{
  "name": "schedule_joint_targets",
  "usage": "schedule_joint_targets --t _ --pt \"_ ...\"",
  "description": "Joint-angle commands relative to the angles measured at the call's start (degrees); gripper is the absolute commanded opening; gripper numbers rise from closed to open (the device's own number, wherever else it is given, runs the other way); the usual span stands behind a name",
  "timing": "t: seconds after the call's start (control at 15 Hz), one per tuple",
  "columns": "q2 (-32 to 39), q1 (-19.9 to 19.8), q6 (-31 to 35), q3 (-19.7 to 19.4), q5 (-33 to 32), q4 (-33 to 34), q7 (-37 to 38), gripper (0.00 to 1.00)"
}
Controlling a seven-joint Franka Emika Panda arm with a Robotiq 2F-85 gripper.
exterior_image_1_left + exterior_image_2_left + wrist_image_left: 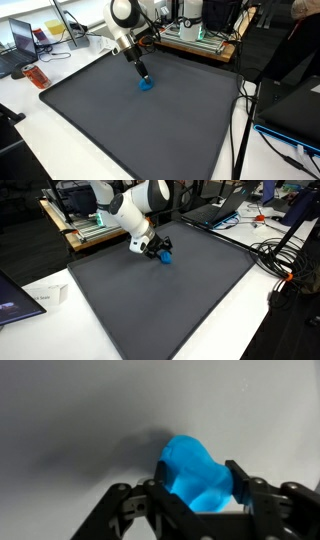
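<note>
The blue object [193, 468] lies on the dark grey mat [150, 130] directly between the fingers of the gripper [200, 488], whose half-closed jaws flank it on both sides; firm clamping cannot be confirmed.

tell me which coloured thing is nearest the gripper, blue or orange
The blue object, right at the gripper on the grey mat; the orange one lies off its corner.

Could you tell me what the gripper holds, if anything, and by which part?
The blue object sits between the jaws, sides flanked; a grip cannot be told.
</note>
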Motion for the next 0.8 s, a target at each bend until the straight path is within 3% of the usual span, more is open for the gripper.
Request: schedule_joint_targets --t 0.0,0.27,0.47,0.73 --pt "1.3 0.7 -2.7 -1.4 2.6 1.6 -1.6 0.5" --pt "1.1 0.9 -4.5 -2.2 2.5 1.9 -1.5 0.36" --pt "1.0 1.2 -5.2 -2.7 2.2 2.1 -1.1 0.09" --pt "0.7 1.4 -5.8 -3.0 2.1 2.2 -1.1 0.11"
